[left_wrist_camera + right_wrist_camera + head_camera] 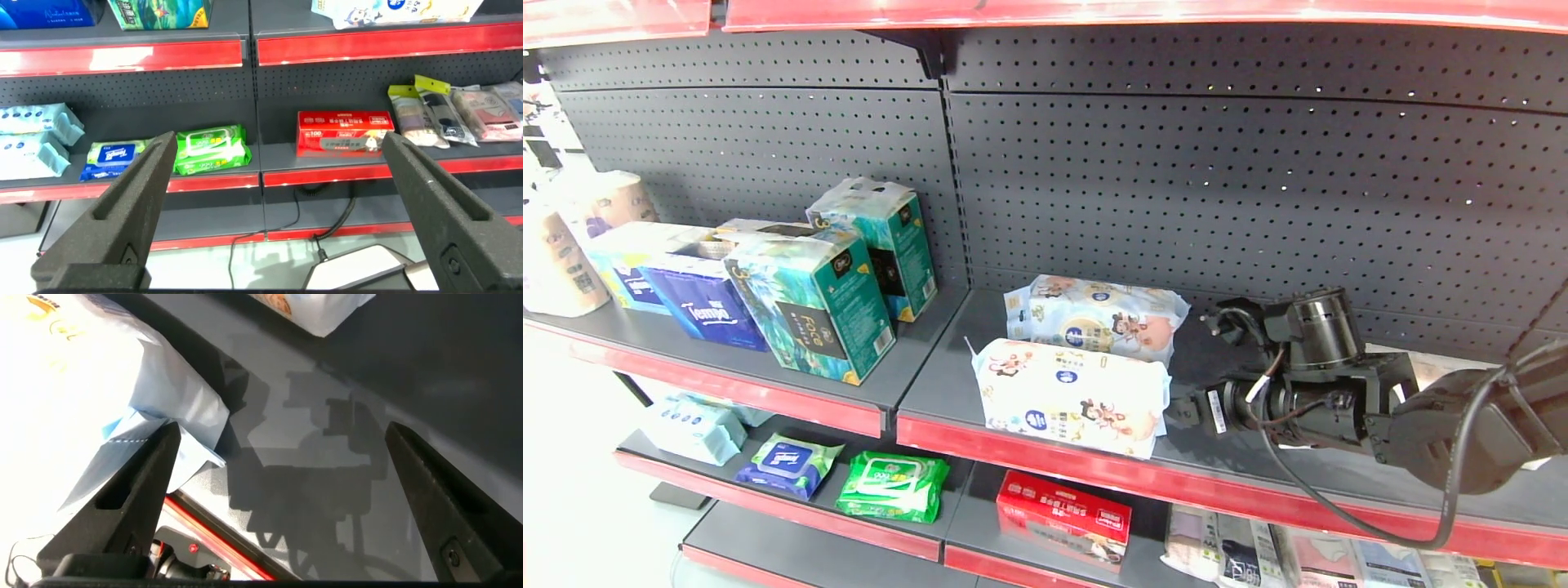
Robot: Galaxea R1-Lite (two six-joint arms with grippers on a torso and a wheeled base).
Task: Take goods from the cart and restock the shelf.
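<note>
Two white packs [1072, 398] and two green boxes [813, 304] sit on the shelf [935, 384]

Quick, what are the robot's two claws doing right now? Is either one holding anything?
Left gripper: open, holding nothing.
Right gripper: open, holding nothing, right beside the white pack.

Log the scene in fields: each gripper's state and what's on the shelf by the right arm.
left gripper: open, empty
in front of it: green pack and red box on a lower shelf
right gripper: open, low over the upper shelf
front white pack: flat at the shelf edge, end beside the right gripper
rear white pack: directly behind it
</note>
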